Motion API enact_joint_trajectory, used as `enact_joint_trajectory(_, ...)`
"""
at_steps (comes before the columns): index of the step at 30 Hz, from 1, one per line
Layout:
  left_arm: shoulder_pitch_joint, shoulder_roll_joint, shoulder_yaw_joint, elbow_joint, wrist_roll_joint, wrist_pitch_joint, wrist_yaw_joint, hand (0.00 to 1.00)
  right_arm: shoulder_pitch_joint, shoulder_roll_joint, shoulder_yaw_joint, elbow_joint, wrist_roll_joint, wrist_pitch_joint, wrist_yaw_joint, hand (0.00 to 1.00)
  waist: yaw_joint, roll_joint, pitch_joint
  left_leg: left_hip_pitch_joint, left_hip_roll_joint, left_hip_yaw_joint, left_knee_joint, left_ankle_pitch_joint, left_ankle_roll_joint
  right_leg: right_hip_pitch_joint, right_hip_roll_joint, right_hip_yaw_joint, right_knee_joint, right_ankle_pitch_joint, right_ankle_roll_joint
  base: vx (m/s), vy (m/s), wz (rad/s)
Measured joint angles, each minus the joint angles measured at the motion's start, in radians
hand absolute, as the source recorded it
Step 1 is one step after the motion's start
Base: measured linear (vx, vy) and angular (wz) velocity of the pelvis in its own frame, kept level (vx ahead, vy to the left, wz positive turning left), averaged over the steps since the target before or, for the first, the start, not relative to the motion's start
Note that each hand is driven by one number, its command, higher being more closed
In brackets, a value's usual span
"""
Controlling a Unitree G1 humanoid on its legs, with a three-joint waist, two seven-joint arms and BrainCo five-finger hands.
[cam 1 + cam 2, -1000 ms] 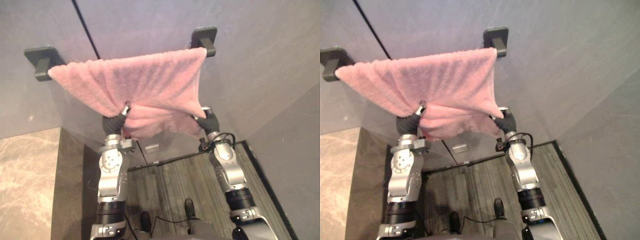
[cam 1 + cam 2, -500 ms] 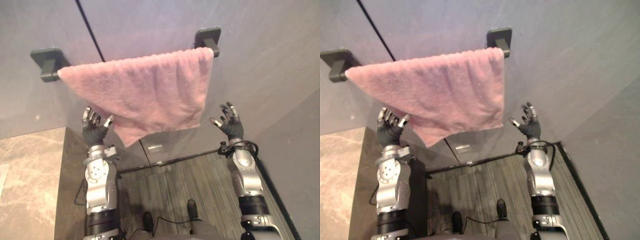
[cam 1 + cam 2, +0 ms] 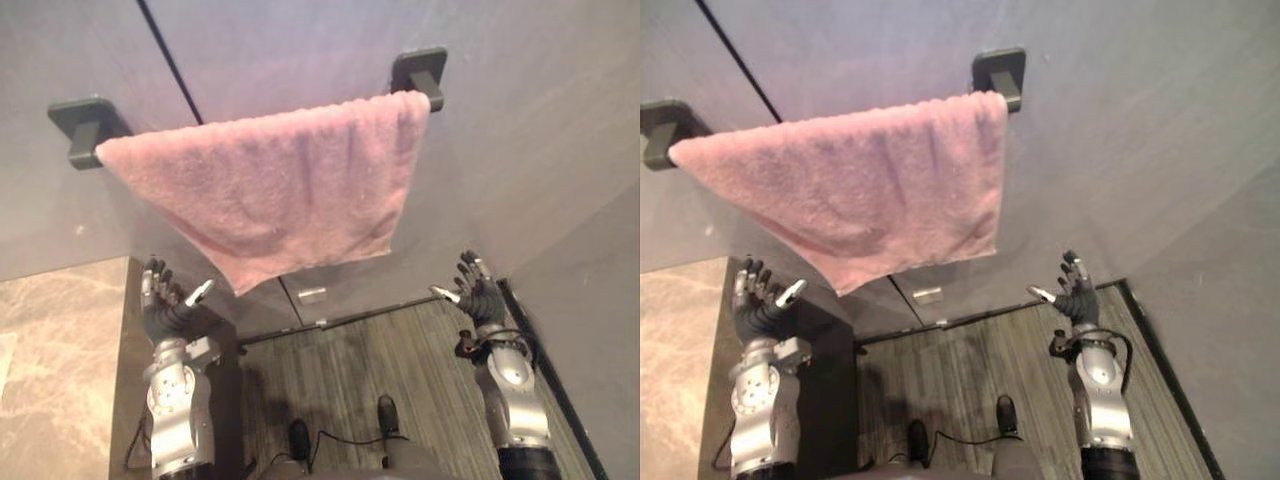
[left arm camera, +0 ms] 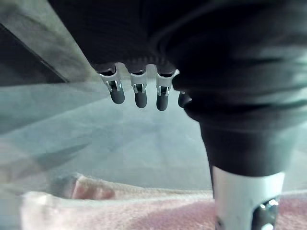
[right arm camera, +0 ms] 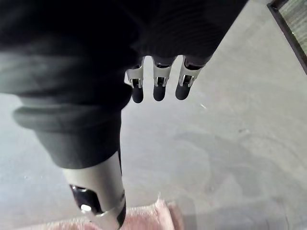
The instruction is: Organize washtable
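A pink towel (image 3: 280, 190) hangs over a wall rail between two dark brackets, one bracket (image 3: 85, 125) at the left and another bracket (image 3: 420, 72) at the right; its lower edge slants to a point at the lower left. My left hand (image 3: 165, 305) is open below the towel's left part, apart from it, fingers spread. My right hand (image 3: 478, 293) is open below and to the right of the towel, holding nothing. The towel's edge (image 4: 115, 208) also shows past my left hand's fingers (image 4: 139, 93) in the left wrist view, and a towel corner (image 5: 153, 215) in the right wrist view.
A grey wall (image 3: 500, 120) with a dark vertical seam (image 3: 170, 60) carries the rail. A marbled counter (image 3: 60, 370) lies at the lower left. Striped dark flooring (image 3: 380, 350) runs below, with a small metal plate (image 3: 311, 295) at the wall's foot.
Both hands let go of the towel's lower edge, opened and dropped away downward and outward. The towel now hangs free on the rail.
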Motion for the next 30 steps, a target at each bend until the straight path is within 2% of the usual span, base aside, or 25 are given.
enact_joint_trajectory(6, 0.143, 0.023, -0.202, -0.051, -0.02, 0.024, -0.081, 0.0, 0.103, -0.038, 0.212, -0.096, 0.038, -0.014, 0.085, 0.0, 0.001, -0.001, 0.0, 0.01, 0.0, 0.0, -0.001, -0.004, -0.002, 0.01, -0.002, 0.0, 0.003, -0.01, 0.012, 0.0, 0.0, 0.0)
enact_joint_trajectory(7, 0.173, 0.042, -0.277, -0.083, -0.041, 0.031, -0.107, 0.0, 0.117, -0.062, 0.29, -0.117, 0.056, -0.018, 0.109, 0.0, 0.002, -0.002, 0.0, 0.012, 0.0, 0.0, -0.001, -0.006, -0.003, 0.01, -0.001, 0.0, 0.007, -0.014, 0.015, 0.0, 0.0, 0.0)
enact_joint_trajectory(10, 0.209, 0.137, -0.455, -0.131, -0.094, 0.037, -0.169, 0.0, 0.126, -0.149, 0.481, -0.178, 0.105, -0.033, 0.159, 0.0, 0.003, -0.003, -0.001, 0.016, 0.0, -0.003, 0.0, -0.005, -0.003, 0.009, -0.002, -0.003, 0.019, -0.023, 0.018, 0.0, 0.002, 0.01)
enact_joint_trajectory(12, 0.211, 0.252, -0.558, -0.169, -0.137, 0.042, -0.209, 0.0, 0.111, -0.228, 0.604, -0.229, 0.15, -0.044, 0.184, 0.0, 0.006, -0.012, -0.005, 0.016, 0.0, -0.005, 0.0, -0.004, -0.004, 0.01, -0.002, -0.004, 0.019, -0.022, 0.017, 0.0, 0.0, 0.0)
enact_joint_trajectory(13, 0.212, 0.262, -0.563, -0.173, -0.14, 0.042, -0.214, 0.0, 0.11, -0.236, 0.613, -0.235, 0.156, -0.045, 0.187, 0.0, 0.006, -0.012, -0.005, 0.016, 0.0, -0.005, 0.0, -0.004, -0.004, 0.01, -0.002, -0.004, 0.019, -0.022, 0.016, 0.03, 0.014, 0.01)
enact_joint_trajectory(16, 0.201, 0.384, -0.606, -0.199, -0.197, 0.043, -0.241, 0.0, 0.059, -0.349, 0.677, -0.323, 0.219, -0.049, 0.196, 0.0, 0.008, -0.026, -0.008, 0.038, 0.0, -0.004, 0.001, -0.002, 0.001, 0.03, -0.002, -0.004, 0.02, -0.019, 0.012, 0.04, 0.018, -0.01)
enact_joint_trajectory(19, 0.176, 0.415, -0.606, -0.2, -0.239, 0.045, -0.239, 0.0, -0.009, -0.38, 0.677, -0.37, 0.27, -0.053, 0.177, 0.0, 0.021, -0.035, -0.009, 0.051, 0.0, -0.003, 0.001, -0.002, 0.002, 0.042, -0.002, -0.003, 0.02, -0.019, 0.012, 0.03, 0.017, -0.02)
enact_joint_trajectory(23, 0.119, 0.393, -0.599, -0.213, -0.246, 0.049, -0.232, 0.0, -0.138, -0.368, 0.682, -0.36, 0.295, -0.053, 0.145, 0.0, 0.041, -0.037, -0.01, 0.054, -0.002, 0.001, 0.001, -0.003, 0.002, 0.043, -0.003, -0.001, 0.024, -0.02, 0.011, 0.0, 0.003, -0.01)
enact_joint_trajectory(27, 0.017, 0.323, -0.554, -0.23, -0.235, 0.051, -0.204, 0.0, -0.242, -0.295, 0.67, -0.233, 0.293, -0.05, 0.109, 0.0, 0.05, -0.037, -0.01, 0.057, -0.001, 0.001, 0.0, -0.001, 0.001, 0.041, -0.002, -0.001, 0.033, -0.023, 0.006, 0.0, 0.0, 0.0)
enact_joint_trajectory(30, -0.04, 0.288, -0.518, -0.243, -0.235, 0.048, -0.17, 0.0, -0.274, -0.278, 0.664, -0.177, 0.292, -0.042, 0.088, 0.0, 0.055, -0.037, -0.01, 0.057, -0.001, 0.0, 0.0, -0.001, 0.002, 0.041, -0.002, -0.003, 0.033, -0.023, 0.006, 0.01, 0.005, 0.0)
